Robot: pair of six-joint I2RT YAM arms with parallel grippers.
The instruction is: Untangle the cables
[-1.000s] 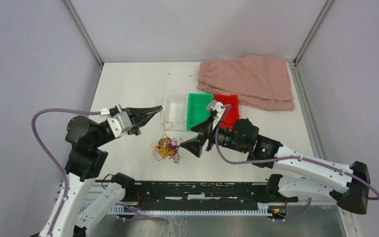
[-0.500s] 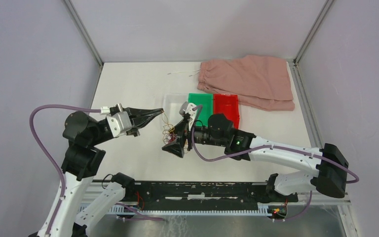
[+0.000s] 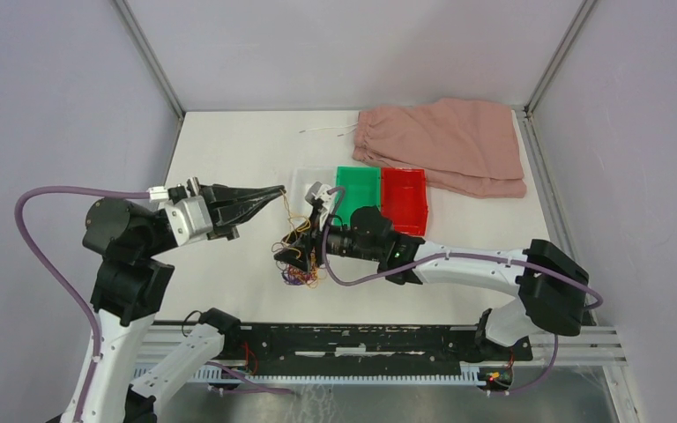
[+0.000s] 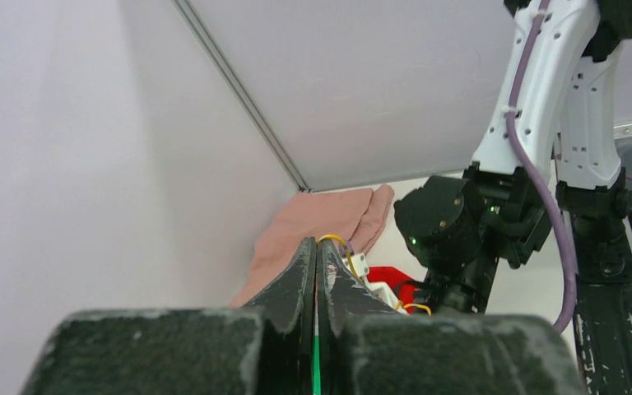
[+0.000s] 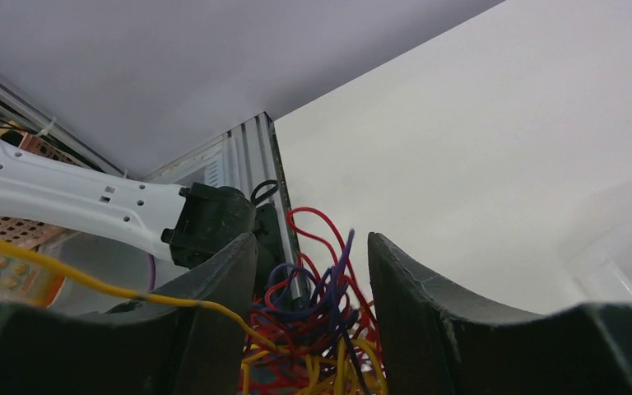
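Holds the left end effector [image 3: 278, 190] raised above the counter [image 3: 229, 150], jaws pressed shut on one yellow strand [image 3: 292, 214]. Leads that strand from the tips down toward 5 o'clock into the cables [image 3: 301, 270], a small clump of yellow-orange, red and dark purple loops. Finds the clump at 6 o'clock of the clear tray [image 3: 304, 179], near the middle of the counter's near half; cannot tell whether it rests fully on the surface. Brings the right end effector [image 3: 293, 257] in from 3 o'clock, well above the counter at the clump. Shows, from the right wrist, jaws parted with one finger on either side of the tangle and red and purple loops rising between them; cannot tell whether the pads press on the wires. Sets the green tray [image 3: 358, 185] just beside the clear one at its 3 o'clock, and the red tray [image 3: 404, 189] just beside the green, again at 3 o'clock. Places the pink cloth [image 3: 450, 141] folded at 1 o'clock of the trays, with its white drawstring [image 3: 324, 130] trailing toward 9 o'clock.
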